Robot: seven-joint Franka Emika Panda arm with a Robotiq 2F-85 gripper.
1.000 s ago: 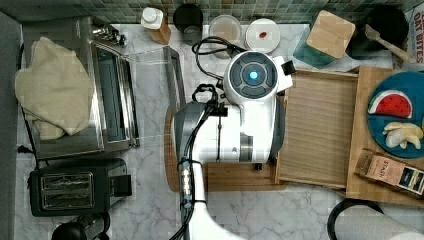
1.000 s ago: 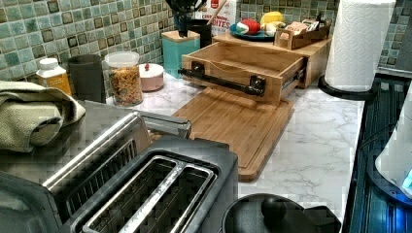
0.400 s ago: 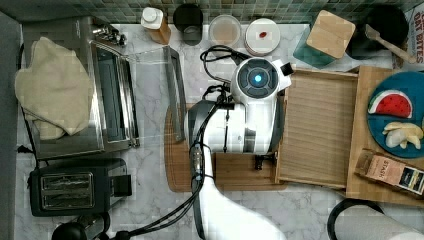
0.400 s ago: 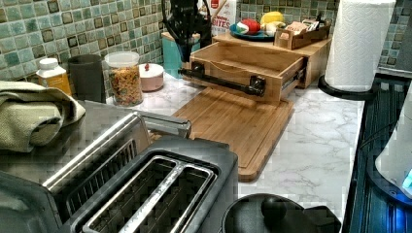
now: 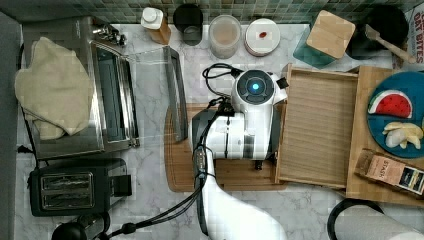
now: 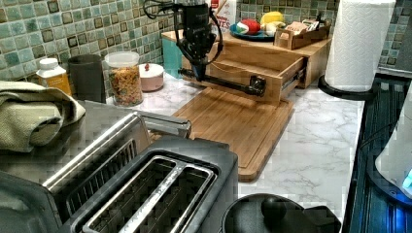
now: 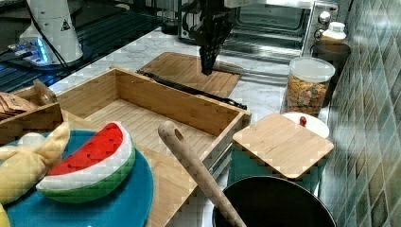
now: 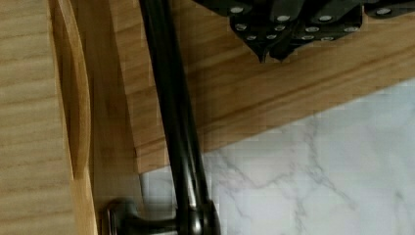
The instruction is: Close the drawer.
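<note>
Hovering over the counter with the black two-fingered gripper [image 6: 199, 76] pointing straight down, just beside the thin black bar handle [image 6: 228, 83] on the front wall of the large shallow light-wood drawer [image 6: 243, 68]. Pressing the fingertips [image 8: 259, 46] together into a narrow point and gripping nothing. Hanging on the outer side of the handle [image 8: 171, 122] in the wrist view, apart from the bar, above the wood of the darker rounded-corner cutting board with a groove [image 6: 233, 121] and near the white marble countertop [image 8: 318, 171]. Not being able to tell from the left view whether the tip is touching the handle.

Finding the drawer [image 5: 320, 130] standing pulled out, reaching from the thick flat wooden slab [image 5: 365, 190] towards the top view's left, with its pale lined bottom lying bare and its front overhanging the cutting board [image 5: 230, 175]. Hiding the drawer's front under the white arm body in the top view. Showing, in the right view, the gripper [image 7: 206, 71] beyond the drawer [image 7: 142, 118] and its handle [image 7: 189, 89], over the cutting board [image 7: 184, 68]. Sitting on the slab, a toy watermelon slice [image 5: 391, 104].
</note>
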